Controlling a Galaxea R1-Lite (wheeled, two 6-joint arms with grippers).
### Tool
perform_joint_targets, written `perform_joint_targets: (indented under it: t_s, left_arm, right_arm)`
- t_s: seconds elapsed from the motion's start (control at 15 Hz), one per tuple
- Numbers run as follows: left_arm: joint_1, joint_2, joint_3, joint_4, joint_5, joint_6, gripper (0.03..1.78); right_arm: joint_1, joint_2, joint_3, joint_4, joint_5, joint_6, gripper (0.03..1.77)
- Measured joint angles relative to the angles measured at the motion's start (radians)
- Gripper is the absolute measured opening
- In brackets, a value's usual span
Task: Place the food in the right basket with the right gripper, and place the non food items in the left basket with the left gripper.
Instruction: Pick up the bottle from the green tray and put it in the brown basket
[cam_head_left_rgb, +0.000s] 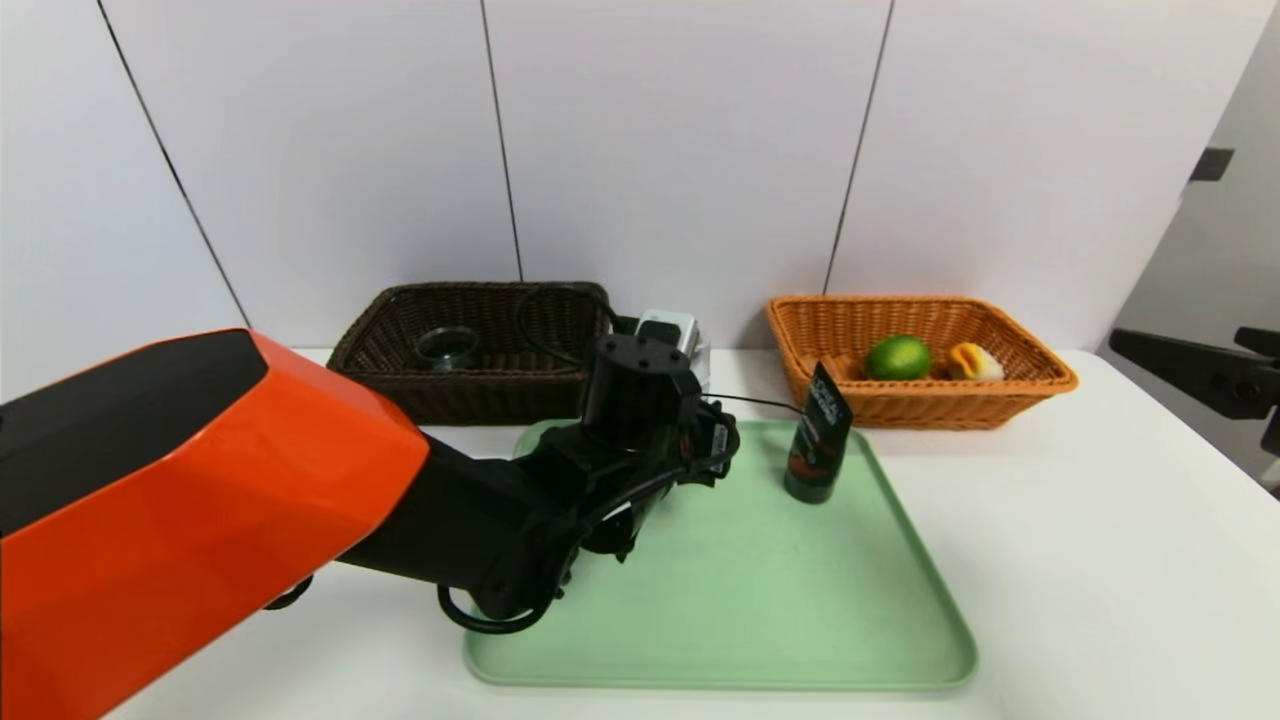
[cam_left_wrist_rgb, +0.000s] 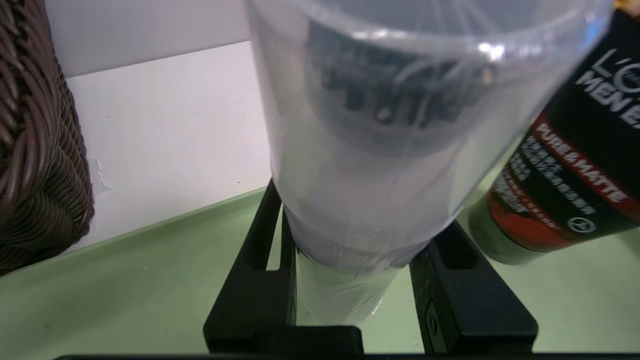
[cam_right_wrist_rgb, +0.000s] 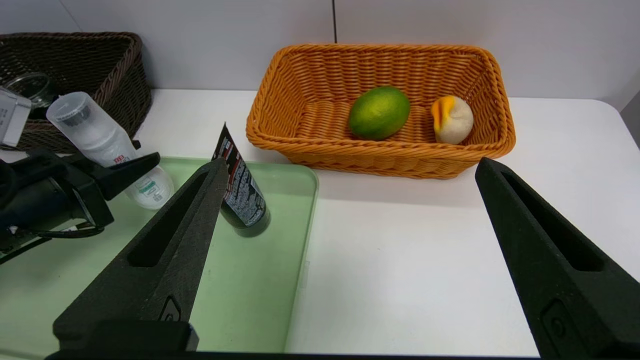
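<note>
Clear plastic makes up the bottle (cam_right_wrist_rgb: 105, 137), located at the far left part of the green tray (cam_head_left_rgb: 770, 600), near the dark basket (cam_head_left_rgb: 460, 393) and to the left of the black tube (cam_head_left_rgb: 820, 440). Its long axis runs steeply, nearer upright than lying; the capped end points up and the base points down toward the tray. Whether the base touches the tray cannot be told.

The left gripper (cam_left_wrist_rgb: 350, 250) is low over the far left part of the tray, grasping the bottle, one finger against each side.

The tube stands on its cap at the far right of the tray, flat end up, long axis close to vertical, apart from the bottle.

The dark basket, at the far left beyond the tray, contains a clear round container (cam_head_left_rgb: 448, 347). The orange basket (cam_head_left_rgb: 920, 405), at the far right, contains a green fruit (cam_right_wrist_rgb: 379, 113) with a pale and yellow item (cam_right_wrist_rgb: 452, 120) to its right.

The right gripper (cam_right_wrist_rgb: 350, 165) is at the right side of the scene, released, its fingers wide apart with nothing between them.
</note>
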Motion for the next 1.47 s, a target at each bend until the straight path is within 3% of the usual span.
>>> perform_joint_targets:
  t_s: [0.27, 0.47, 0.73, 0.87, 1.07, 1.47]
  left_arm:
    - [-0.002, -0.111, -0.074, 0.116, -0.028, -0.004, 0.63]
    - [0.010, -0.229, -0.209, 0.296, -0.029, -0.007, 0.63]
    - [0.149, -0.347, -0.352, 0.518, -0.043, 0.001, 0.63]
    - [0.239, -0.372, -0.362, 0.539, -0.087, 0.001, 0.63]
    - [0.366, -0.356, -0.345, 0.541, -0.141, -0.006, 0.63]
    - [0.472, -0.193, -0.341, 0.535, -0.200, -0.026, 0.63]
  right_arm:
    - [0.000, -0.005, 0.001, -0.002, 0.002, 0.000, 1.71]
    - [0.000, -0.004, 0.000, -0.001, 0.001, 0.000, 1.71]
    - [0.000, 0.005, -0.001, 0.000, 0.001, 0.001, 1.71]
    - [0.000, 0.014, -0.005, -0.003, 0.005, 0.004, 1.71]
    - [0.000, 0.019, -0.007, -0.003, 0.055, 0.006, 1.71]
    - [-0.001, 0.036, -0.003, -0.003, 0.059, 0.004, 1.71]
